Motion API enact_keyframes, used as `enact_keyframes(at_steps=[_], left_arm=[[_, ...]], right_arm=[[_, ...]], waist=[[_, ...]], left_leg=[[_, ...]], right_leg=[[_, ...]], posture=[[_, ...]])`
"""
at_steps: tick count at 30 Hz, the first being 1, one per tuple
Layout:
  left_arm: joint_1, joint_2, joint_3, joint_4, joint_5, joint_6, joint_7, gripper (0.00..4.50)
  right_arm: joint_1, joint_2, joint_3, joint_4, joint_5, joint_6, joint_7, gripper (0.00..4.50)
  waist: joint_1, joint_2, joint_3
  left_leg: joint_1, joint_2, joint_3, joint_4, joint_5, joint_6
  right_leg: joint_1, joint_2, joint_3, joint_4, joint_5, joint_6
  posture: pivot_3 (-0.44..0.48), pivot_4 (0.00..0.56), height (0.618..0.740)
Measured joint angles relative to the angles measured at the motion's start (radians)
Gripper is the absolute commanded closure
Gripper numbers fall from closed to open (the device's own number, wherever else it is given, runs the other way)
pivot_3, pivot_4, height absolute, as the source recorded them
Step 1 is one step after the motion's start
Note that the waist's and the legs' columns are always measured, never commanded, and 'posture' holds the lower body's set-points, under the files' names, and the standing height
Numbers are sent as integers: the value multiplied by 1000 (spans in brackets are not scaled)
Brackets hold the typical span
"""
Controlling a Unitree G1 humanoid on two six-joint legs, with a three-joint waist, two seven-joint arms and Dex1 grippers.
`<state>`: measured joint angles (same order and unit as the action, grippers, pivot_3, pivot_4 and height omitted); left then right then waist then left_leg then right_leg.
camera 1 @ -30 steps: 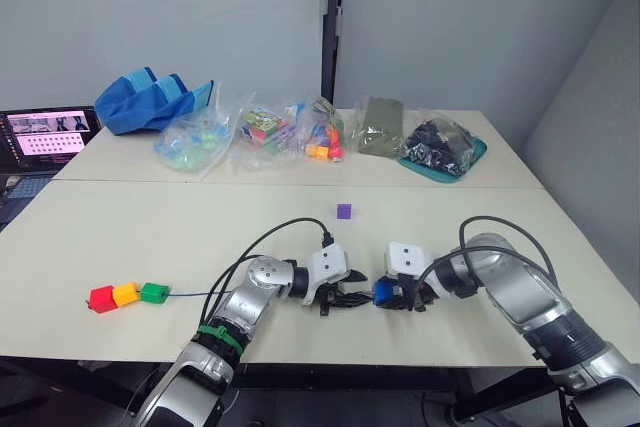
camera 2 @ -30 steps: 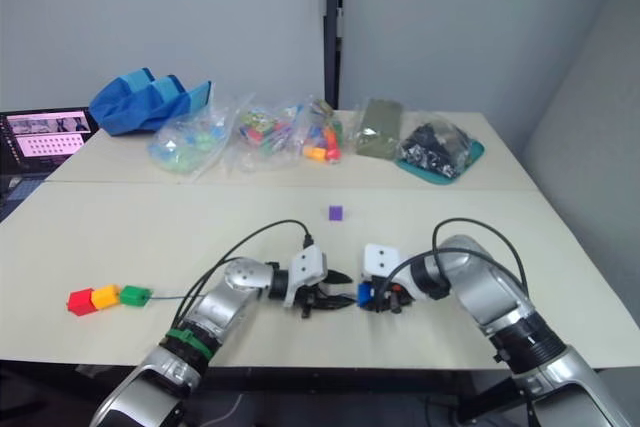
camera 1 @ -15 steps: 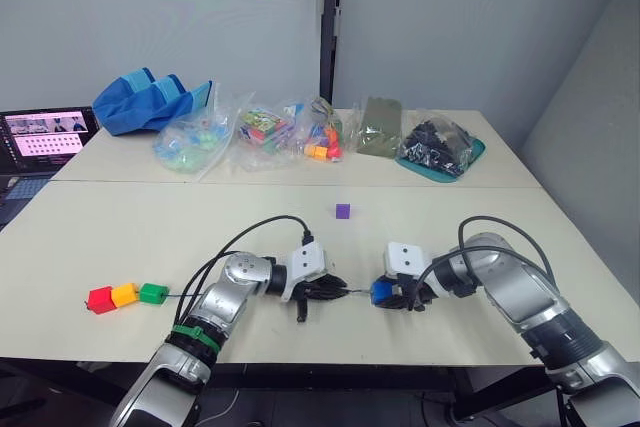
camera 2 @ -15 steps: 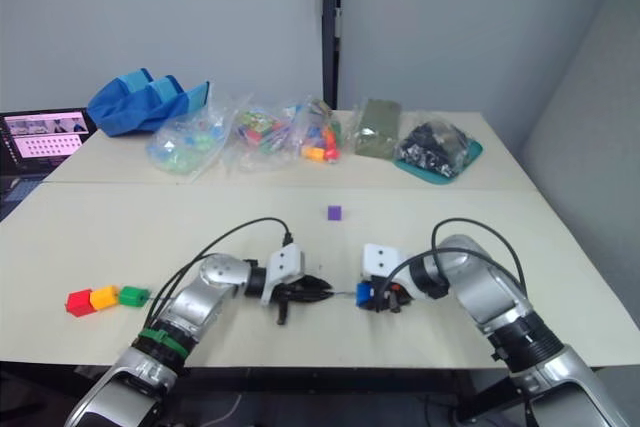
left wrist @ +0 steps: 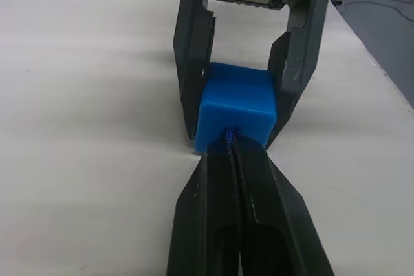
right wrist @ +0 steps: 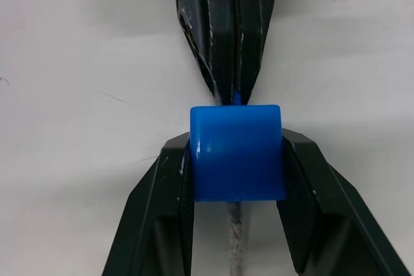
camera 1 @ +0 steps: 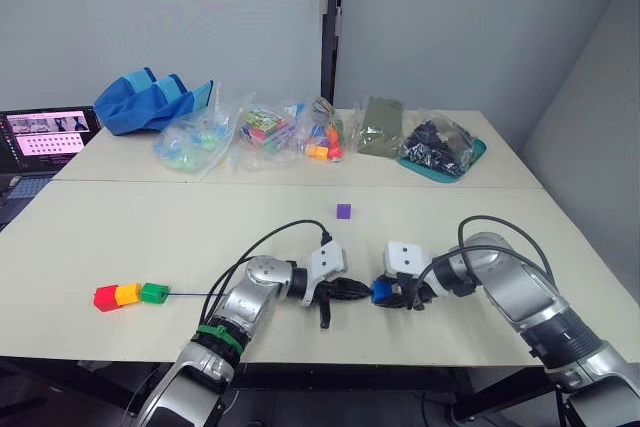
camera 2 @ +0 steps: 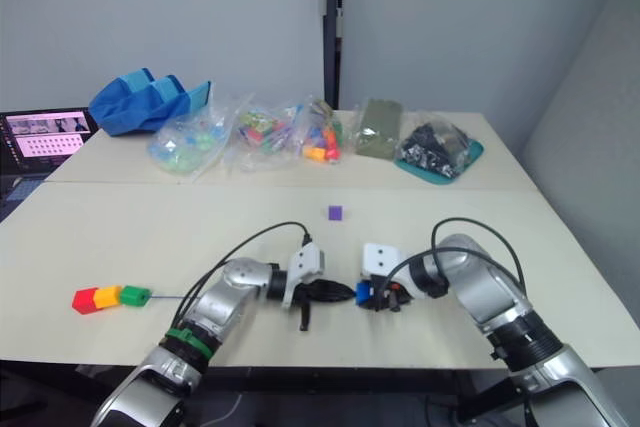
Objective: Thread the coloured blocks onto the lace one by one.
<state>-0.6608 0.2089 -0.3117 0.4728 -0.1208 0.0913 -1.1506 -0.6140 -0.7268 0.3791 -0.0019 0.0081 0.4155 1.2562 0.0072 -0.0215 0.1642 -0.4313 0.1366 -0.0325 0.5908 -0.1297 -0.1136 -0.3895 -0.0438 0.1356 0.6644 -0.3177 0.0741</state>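
Observation:
The blue block (left wrist: 236,105) is clamped in my right gripper (camera 1: 384,294) just above the table's front middle. My left gripper (camera 1: 354,290) is shut on the thin dark blue lace (left wrist: 231,136), its tips pressed against the block's hole. The lace's pale tip (right wrist: 234,231) sticks out of the block's other side. From my left gripper the lace (camera 1: 190,295) runs left to the green (camera 1: 153,293), orange-yellow (camera 1: 127,294) and red (camera 1: 104,298) blocks, strung in a row. The purple block (camera 1: 344,211) lies loose further back.
Clear bags of toys (camera 1: 262,132), a blue bag (camera 1: 150,100) and a teal tray (camera 1: 445,152) line the table's far side. A laptop (camera 1: 45,137) stands at the far left. Black cables (camera 1: 270,242) loop over both arms.
My left gripper drew back to the left half a second ago, then came right again up against the blue block. The right gripper stayed put and the strung blocks shifted slightly right.

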Motion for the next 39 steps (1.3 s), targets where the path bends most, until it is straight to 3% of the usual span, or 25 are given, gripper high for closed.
enact_keyframes(at_steps=[6, 7, 11, 16, 23, 28, 33, 36, 39], left_arm=[[-5, 23, 17, -8, -9, 58, -11, 1637], [-5, 29, 21, -10, -11, 60, -15, 1303], [-4, 31, 28, -28, -29, 67, -29, 15], [-9, 2, 15, -20, -28, 55, -40, 15], [-30, -94, -35, 60, 29, 2, 11, 15], [-78, -100, -58, 99, 81, -10, 48, 1468], [-88, -94, -58, 110, 84, -17, 47, 3220], [-87, -89, -59, 109, 84, -17, 40, 3297], [-86, -80, -61, 98, 84, -2, 30, 3297]], right_arm=[[3, 0, -9, -17, 18, 40, -1, 189], [6, -5, -11, -26, 24, 44, 2, 0], [27, -68, -58, -67, 57, 65, 17, 0], [80, -172, -140, -110, 77, 96, 18, 0], [138, -184, -163, -131, 73, 88, -36, 0], [167, -171, -159, -145, 72, 68, -66, 0], [161, -140, -147, -99, 50, 9, -83, 0], [152, -125, -136, -66, 40, -22, -81, 0], [147, -109, -134, -44, 39, -44, -73, 862]], waist=[[1, 0, 0], [2, 0, 0], [13, 1, 1], [11, 1, 1], [3, 1, 1], [3, 1, 1], [4, 1, 1], [3, 1, 1], [1, 1, 1]], left_leg=[[0, 0, 0, 0, 0, 0], [0, 0, 0, 0, 0, 0], [-1, -1, 0, 0, 0, 0], [-1, 0, 0, 0, 0, 0], [-1, 0, 0, 0, 0, 0], [-1, -1, 0, 1, 0, 0], [-1, -1, 0, 0, 0, 0], [-1, -1, 0, 0, 0, 0], [0, 0, 0, 0, 0, 0]], right_leg=[[0, 0, 0, 0, 0, 0], [0, 0, 0, 0, 0, 0], [0, -1, 0, -1, 0, 0], [-1, 0, 0, -1, 0, 0], [-1, 0, 0, 0, 0, 0], [0, 0, 0, 0, 0, 0], [0, 0, 0, -1, 0, 0], [0, 0, 0, -1, 0, 0], [1, 0, 0, -1, 0, 0]], posture=[[0, 150, 717], [0, 150, 717], [0, 150, 717], [0, 150, 717], [0, 150, 717], [0, 150, 717], [0, 150, 717], [0, 150, 717], [0, 150, 717]])
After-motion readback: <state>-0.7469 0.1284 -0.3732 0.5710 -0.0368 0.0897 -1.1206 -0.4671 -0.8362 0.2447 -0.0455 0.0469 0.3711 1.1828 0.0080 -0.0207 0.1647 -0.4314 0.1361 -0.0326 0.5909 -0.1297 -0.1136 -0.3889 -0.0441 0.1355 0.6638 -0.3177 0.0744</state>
